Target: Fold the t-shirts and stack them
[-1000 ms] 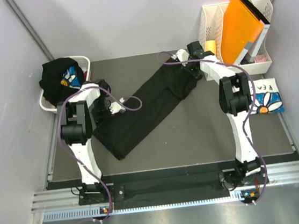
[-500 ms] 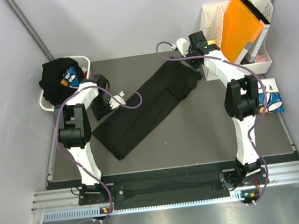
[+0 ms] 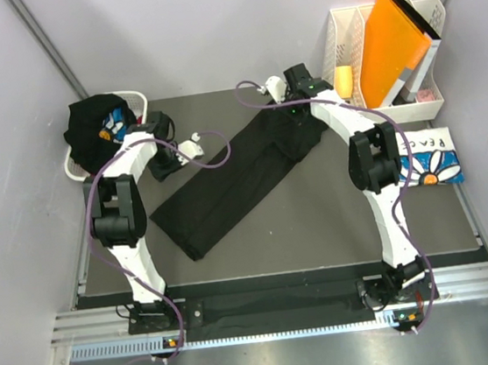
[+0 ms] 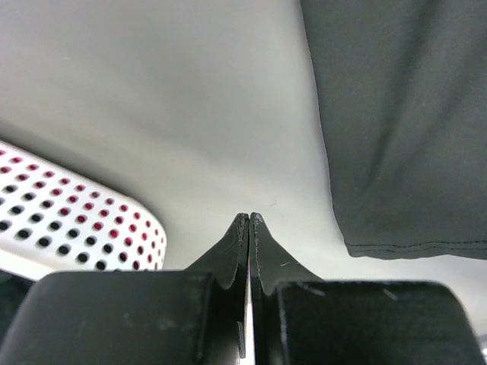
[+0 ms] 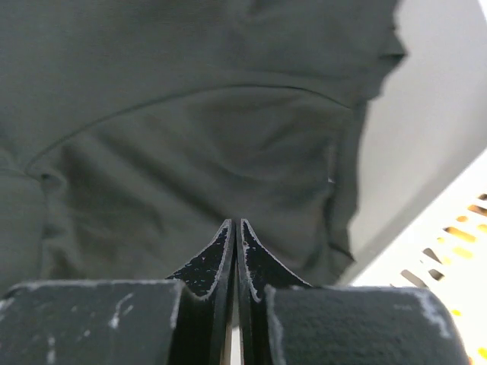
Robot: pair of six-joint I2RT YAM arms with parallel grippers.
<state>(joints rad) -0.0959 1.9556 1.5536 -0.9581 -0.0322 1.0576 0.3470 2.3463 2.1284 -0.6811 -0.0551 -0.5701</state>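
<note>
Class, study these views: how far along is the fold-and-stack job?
Done: the white tee lies folded at the right. In hand: a black tee lies as a long strip, partly folded; left gripper and right gripper are shut, empty. Left: finish it, fold the printed tee heaped in the basket, stack all.

Two black t-shirts (image 3: 227, 184); one white t-shirt (image 3: 436, 165); one basket (image 3: 135, 96); two folders (image 3: 391, 42).
</note>
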